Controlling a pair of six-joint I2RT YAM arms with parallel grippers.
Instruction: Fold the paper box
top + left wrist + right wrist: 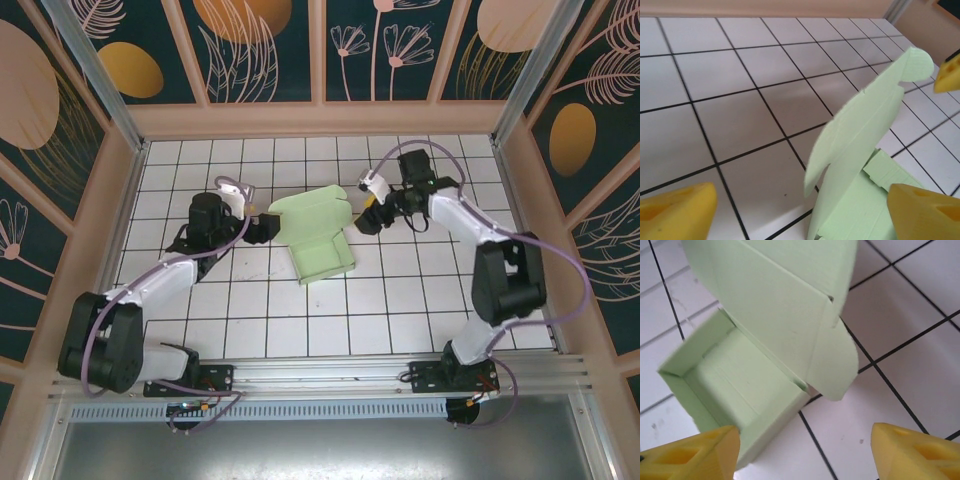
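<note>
left tool (264,228) and right tool (364,218) parted, flanking half-folded paper box (320,245)

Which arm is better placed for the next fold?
Probably right: the right gripper, open, faces the rounded side flap of the paper box straight ahead; the left gripper meets the lid edge-on.
</note>
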